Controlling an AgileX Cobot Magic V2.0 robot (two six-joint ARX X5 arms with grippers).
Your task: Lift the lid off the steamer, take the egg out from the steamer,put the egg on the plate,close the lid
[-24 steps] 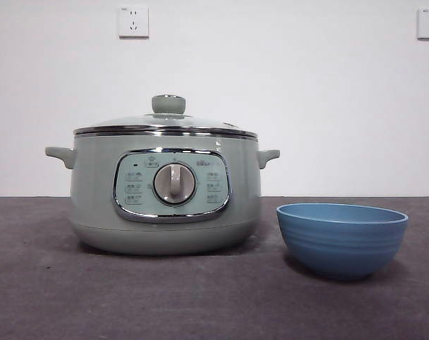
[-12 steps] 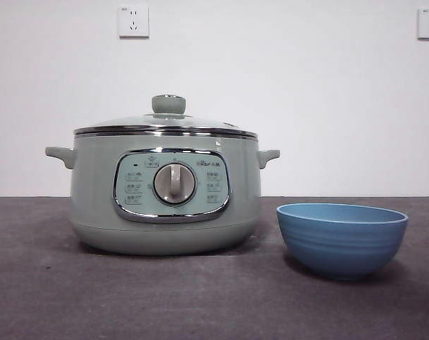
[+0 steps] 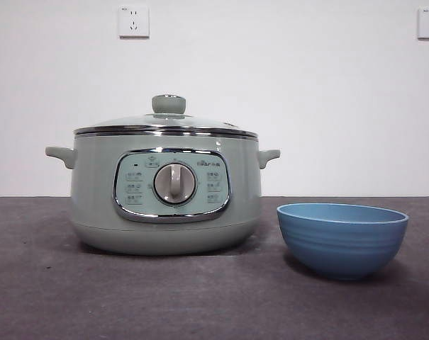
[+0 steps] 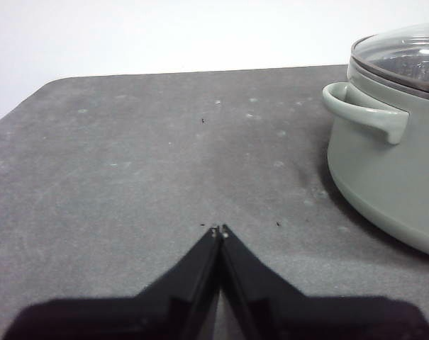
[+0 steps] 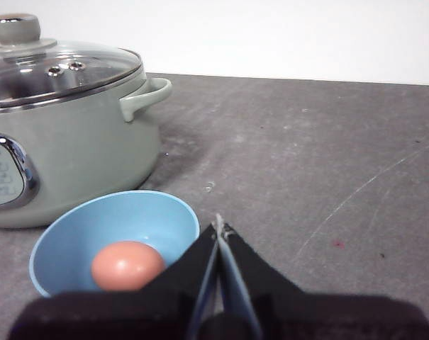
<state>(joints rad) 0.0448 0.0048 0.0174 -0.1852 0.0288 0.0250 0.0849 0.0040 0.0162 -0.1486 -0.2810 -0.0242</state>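
Lid (image 3: 166,120) seated on steamer (image 3: 164,191); brown egg (image 5: 127,265) in blue plate (image 3: 342,239) to its right. Left gripper (image 4: 219,230) and right gripper (image 5: 218,227) both closed, empty.

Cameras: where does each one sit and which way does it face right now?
Front view: low at table height, facing the steamer and plate; no arm shows.
Left wrist view: behind the shut left pincer, beside the steamer's handle.
Right wrist view: behind the shut right pincer, over the plate holding the egg.
All share the steamer.
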